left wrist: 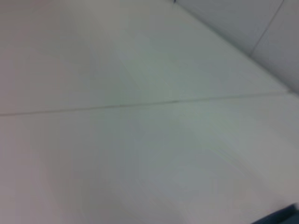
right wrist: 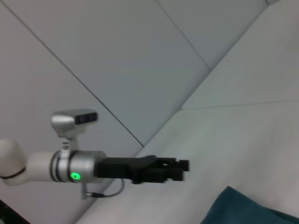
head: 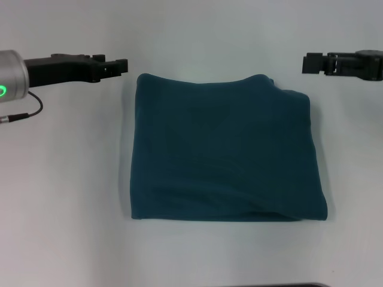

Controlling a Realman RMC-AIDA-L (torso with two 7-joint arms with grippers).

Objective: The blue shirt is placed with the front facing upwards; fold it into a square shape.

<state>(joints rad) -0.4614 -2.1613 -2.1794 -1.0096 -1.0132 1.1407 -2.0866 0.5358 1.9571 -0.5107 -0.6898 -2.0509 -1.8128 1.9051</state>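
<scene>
The blue shirt (head: 224, 149) lies in the middle of the white table (head: 60, 191), folded into a roughly square, several-layered block with its plain side up; no lettering or collar shows. A corner of it appears in the right wrist view (right wrist: 247, 207), and a dark sliver in the left wrist view (left wrist: 286, 215). My left gripper (head: 122, 64) hovers just off the shirt's far left corner, holding nothing, and also shows in the right wrist view (right wrist: 184, 169). Off the far right corner, my right gripper (head: 306, 63) hangs apart from the cloth, also holding nothing.
A thin black cable (head: 27, 112) loops from the left arm over the table. A seam line (left wrist: 140, 104) crosses the tabletop. Grey wall panels (right wrist: 117, 51) stand behind the table. A dark edge (head: 287, 285) shows at the table's front.
</scene>
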